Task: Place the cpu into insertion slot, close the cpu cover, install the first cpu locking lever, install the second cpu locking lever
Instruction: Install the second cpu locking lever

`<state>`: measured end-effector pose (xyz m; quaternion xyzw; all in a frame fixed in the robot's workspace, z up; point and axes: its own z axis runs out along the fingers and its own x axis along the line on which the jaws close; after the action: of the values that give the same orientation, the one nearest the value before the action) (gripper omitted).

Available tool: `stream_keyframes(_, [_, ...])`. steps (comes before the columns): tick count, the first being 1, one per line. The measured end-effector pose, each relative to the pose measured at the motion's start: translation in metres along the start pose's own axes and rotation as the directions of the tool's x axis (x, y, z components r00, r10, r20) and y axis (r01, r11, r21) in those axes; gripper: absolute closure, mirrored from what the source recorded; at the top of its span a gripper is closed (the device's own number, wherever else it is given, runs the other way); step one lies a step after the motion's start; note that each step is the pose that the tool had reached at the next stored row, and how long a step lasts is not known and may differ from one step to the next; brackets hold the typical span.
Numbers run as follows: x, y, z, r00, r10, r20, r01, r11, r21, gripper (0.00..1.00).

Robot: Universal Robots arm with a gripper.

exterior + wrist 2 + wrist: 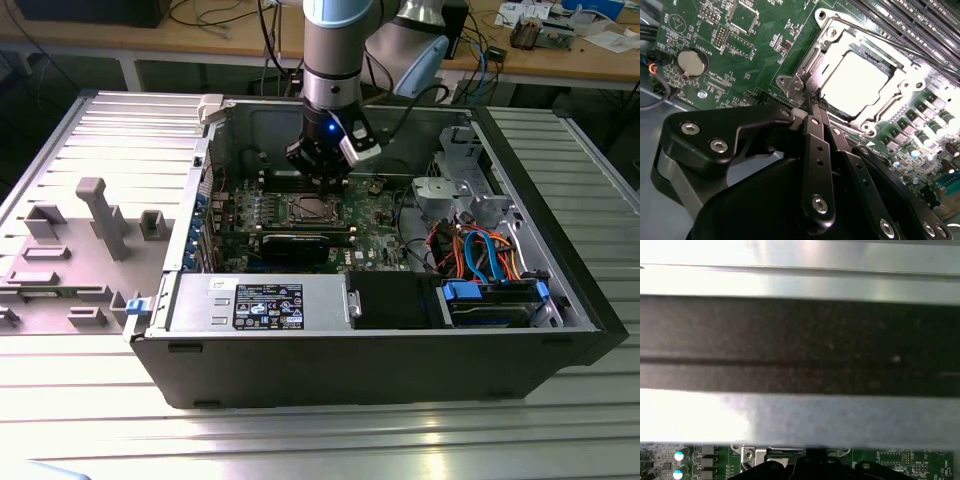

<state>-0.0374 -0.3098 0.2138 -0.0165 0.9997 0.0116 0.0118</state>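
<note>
CPU [860, 80] already sits in the insertion slot [812, 65] with the cpu cover [907, 82] down over it. The tool [816, 104], pinched narrow, noses the socket's 7 o'clock corner; a slip could scrape the motherboard [740, 55].

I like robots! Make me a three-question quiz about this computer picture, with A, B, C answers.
1. Where are the robot's jaws?
A. Over the board inside the computer case
B. On the wooden desk
C. Outside the case, on the ribbed table

2. What colour is the board?
A. Red
B. Green
C. Yellow

3. How is the silver chip now?
A. Held up in the air
B. Lying outside the case
C. Lying flat under the metal frame

Answers: 1 A, the arm reaches down into the open case and the jaws sit by the frame's corner. 2 B, it shows green in both wrist views. 3 C, the frame lies closed around it.
</note>
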Motion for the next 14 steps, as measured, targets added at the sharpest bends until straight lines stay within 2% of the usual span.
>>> stream_keyframes(5, [-0.0002,0.0002,-0.0077,1.0000,0.000,0.0000,0.000,1.0000,0.0000,0.89])
stream_keyframes(14, [0.0000,-0.0062,-0.0072,1.0000,0.000,-0.0003,0.000,1.0000,0.0066,0.89])
